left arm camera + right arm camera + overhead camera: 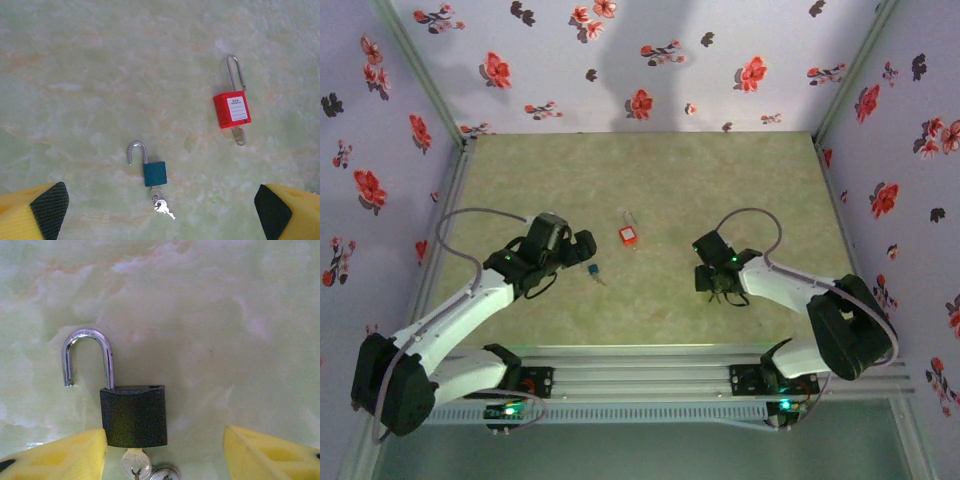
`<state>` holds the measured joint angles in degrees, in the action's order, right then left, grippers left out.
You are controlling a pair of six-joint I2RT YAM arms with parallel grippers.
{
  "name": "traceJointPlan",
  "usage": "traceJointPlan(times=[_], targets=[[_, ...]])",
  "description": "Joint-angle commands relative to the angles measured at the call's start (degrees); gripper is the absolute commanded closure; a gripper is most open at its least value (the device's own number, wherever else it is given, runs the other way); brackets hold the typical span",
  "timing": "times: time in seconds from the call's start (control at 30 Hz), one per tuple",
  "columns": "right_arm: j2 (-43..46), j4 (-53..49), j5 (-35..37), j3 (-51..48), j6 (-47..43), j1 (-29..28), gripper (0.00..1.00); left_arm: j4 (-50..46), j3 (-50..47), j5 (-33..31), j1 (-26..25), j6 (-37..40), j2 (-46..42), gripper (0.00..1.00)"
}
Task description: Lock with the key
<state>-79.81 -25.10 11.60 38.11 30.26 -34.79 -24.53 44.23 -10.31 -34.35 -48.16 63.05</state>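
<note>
A counter (650,180) of pale green marbled sheet, faintly veined with orange, lies evenly lit. Three walls (550,60) in lilac-white paper printed with red and dark flowers close it in, metal posts (420,70) standing at the two back corners. Soft grey shadows cross the rear wall

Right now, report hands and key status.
Left hand open near blue padlock. Right hand open, straddling dark padlock, shackle open. Key seated in its base. Nothing blocking.
</note>
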Motion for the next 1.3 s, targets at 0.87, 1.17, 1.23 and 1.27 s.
traceJointPlan(times=[0.87, 1.17, 1.23, 1.27], targets=[[-5.4, -0.9, 2.7, 4.6, -0.1, -2.0, 0.47, -1.0, 1.9, 0.0, -1.0, -1.1, -0.4, 0.0], [-7.0, -1.4, 3.0, 5.4, -0.3, -2.0, 0.53, -1.1, 1.5, 0.0, -1.0, -1.1, -0.4, 0.0], [-7.3, -1.4, 2.9, 5.5, -0.3, -2.0, 0.53, -1.0, 1.5, 0.0, -1.0, -1.1, -0.5, 0.0], [-7.4, -1.4, 3.0, 5.6, -0.3, -2.0, 0.54, -1.0, 1.5, 0.0, -1.0, -1.1, -0.5, 0.0]])
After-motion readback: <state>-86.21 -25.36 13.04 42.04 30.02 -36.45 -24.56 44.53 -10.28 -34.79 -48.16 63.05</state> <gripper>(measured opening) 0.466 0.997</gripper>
